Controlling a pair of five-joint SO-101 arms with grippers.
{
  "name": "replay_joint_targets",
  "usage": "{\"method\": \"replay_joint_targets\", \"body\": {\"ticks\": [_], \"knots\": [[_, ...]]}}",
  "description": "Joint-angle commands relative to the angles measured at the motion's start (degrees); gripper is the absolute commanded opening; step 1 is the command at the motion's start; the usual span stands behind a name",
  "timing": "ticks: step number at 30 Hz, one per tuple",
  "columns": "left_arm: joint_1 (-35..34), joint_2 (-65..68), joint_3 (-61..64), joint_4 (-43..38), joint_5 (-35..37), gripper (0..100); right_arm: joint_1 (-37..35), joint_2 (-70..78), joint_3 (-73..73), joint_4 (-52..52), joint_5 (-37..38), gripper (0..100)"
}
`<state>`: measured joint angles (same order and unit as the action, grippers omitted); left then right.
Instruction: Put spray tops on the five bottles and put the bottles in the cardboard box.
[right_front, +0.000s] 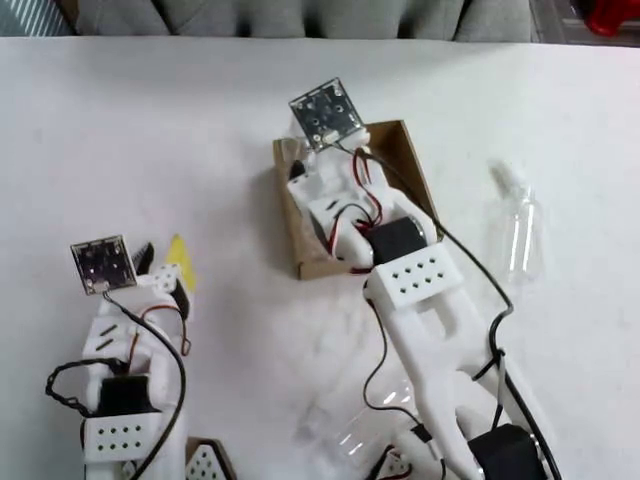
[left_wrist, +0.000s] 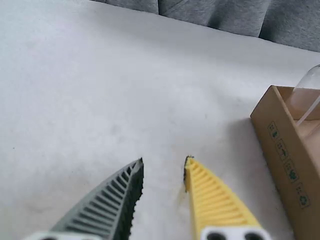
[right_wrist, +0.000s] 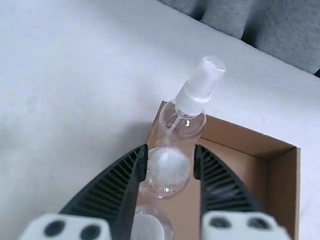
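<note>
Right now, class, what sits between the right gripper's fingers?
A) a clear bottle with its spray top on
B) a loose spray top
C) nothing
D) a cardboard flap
A: the right wrist view shows the clear bottle between the fingers of the right gripper, over the cardboard box.

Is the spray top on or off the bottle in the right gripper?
On. A white spray top sits on the neck of the clear bottle held in the right gripper over the cardboard box.

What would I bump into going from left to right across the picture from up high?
The left arm's tool → the cardboard box → the clear bottle lying on its side.
</note>
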<state>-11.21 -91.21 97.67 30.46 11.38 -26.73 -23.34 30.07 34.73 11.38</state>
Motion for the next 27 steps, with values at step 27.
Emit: {"method": "replay_joint_targets", "body": {"ticks": [27], "knots": [[-0.57, 0.92, -0.35, -1.76, 0.26, 14, 9.1, -11.3, -21.27, 32.4, 0.35, 10.3]]}}
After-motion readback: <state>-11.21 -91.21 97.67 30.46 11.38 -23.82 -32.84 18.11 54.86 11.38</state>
